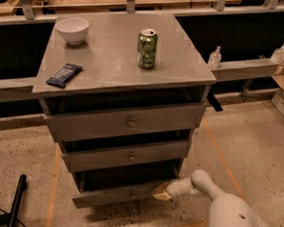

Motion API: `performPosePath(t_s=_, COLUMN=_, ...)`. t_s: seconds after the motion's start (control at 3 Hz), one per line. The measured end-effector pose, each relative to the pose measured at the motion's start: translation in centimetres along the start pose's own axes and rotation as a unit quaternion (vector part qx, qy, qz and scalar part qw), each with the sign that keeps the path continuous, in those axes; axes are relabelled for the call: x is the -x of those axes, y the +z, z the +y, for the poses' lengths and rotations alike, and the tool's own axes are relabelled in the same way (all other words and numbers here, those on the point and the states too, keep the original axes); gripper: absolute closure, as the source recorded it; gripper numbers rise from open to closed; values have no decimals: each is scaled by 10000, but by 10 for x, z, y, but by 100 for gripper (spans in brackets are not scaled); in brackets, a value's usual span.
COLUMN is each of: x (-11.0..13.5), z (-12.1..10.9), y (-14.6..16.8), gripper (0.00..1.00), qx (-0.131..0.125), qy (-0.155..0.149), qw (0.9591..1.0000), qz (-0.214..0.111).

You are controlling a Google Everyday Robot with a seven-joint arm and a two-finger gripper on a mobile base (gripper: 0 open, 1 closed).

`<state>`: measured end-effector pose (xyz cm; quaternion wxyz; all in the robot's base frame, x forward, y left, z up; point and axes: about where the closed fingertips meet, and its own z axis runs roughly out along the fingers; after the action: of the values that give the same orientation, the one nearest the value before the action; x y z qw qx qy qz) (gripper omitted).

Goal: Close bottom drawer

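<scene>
My pincer [162, 193] is touching the right end of the bottom drawer's [114, 195] front, below the bench's [111, 56] front right corner; whether it is spread or pressed together, I cannot tell. The drawer is jutting out, partly open. I am judging that pushing straight inward, nearer the front's centre, is avoiding jamming.

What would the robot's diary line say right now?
task: close bottom drawer | gripper: at right end of its front | drawer: sticking out, not yet shut
</scene>
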<state>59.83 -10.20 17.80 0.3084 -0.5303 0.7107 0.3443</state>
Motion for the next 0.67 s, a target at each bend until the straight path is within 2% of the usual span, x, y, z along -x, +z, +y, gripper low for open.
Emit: performPosePath(t_s=0.67, x=17, z=-14, y=3, gripper=100, qx=-35, qy=-169, qw=9997, qz=-164)
